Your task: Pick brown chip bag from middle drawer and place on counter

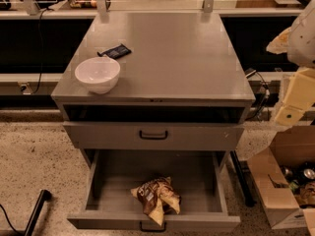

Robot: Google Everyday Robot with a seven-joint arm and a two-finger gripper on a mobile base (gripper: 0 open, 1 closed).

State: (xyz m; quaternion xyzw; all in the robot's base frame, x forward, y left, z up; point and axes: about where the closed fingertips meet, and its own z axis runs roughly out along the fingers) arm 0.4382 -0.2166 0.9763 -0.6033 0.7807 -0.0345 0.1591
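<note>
The grey tabletop (167, 58) fills the upper middle of the frame. Below it, the open middle drawer (123, 176) holds the brown chip bag (156, 196) near its front wall. A white bowl (97, 73) and a dark packet (114, 51) sit on the tabletop's left side. The tool (294, 102) is cut off at the right edge, and whether it is spread or pressed together cannot be told.

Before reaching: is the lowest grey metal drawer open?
Open: drawer pulled out, brown foil chip bag on its floor. Gripper at right edge.

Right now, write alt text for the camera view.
A brown chip bag lies in the open middle drawer; the grey counter above holds a white bowl and a dark-blue packet. The gripper hangs at the right edge, beside the counter.
</note>
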